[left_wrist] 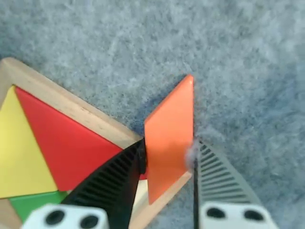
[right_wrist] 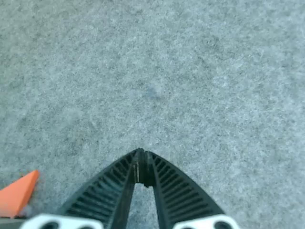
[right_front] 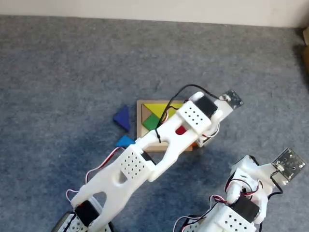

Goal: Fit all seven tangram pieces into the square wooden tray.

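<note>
Orange tangram piece [left_wrist: 169, 121] being clamped in left end effector [left_wrist: 169, 145] at tray [left_wrist: 71, 103] corner, right end effector [right_wrist: 143, 156] closed, empty

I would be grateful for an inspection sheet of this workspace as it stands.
Surface: grey carpet.
Job's things: wooden tray holds yellow piece, red piece, green piece; orange piece tilted at its rim; dark blue piece and light blue piece on carpet beside it.
Clutter: nothing seen.
Tools: left tool closing on orange piece; right tool shut, empty, over carpet.
Cables: black cable arches over left arm.
Surroundings: pale wall beyond carpet.
</note>
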### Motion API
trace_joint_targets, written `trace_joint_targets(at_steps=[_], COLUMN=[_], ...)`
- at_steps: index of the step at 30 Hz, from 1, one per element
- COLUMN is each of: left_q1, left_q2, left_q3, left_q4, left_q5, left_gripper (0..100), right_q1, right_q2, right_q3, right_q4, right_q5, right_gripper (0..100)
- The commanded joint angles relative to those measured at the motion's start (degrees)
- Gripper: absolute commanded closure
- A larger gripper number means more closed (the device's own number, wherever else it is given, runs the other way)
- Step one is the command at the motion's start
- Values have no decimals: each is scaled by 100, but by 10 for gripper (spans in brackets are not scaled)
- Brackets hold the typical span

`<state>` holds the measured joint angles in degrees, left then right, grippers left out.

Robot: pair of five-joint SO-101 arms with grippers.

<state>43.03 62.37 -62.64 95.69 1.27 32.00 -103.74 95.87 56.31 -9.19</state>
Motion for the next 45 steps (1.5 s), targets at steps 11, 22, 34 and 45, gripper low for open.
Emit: trace_joint_targets(at_steps=[11,22,34,45], left_q1=[-251,-488,-954,-1068], left_q2=[-145,-1270,-3240,-3231], left_q3=[-866,75,2527,3486], left_q4=[492,519,475,-360], left_q5=[-62,-62,-378,0], left_gripper=[919,919,918,915], right_q1=[75,75,75,75], right_q2=[-13,-13,-13,-13], right_q3=[716,716,716,716], right_q4=[-154,-163,-163,-163], right_q5=[70,70,70,70], right_gripper=[994,994,994,994])
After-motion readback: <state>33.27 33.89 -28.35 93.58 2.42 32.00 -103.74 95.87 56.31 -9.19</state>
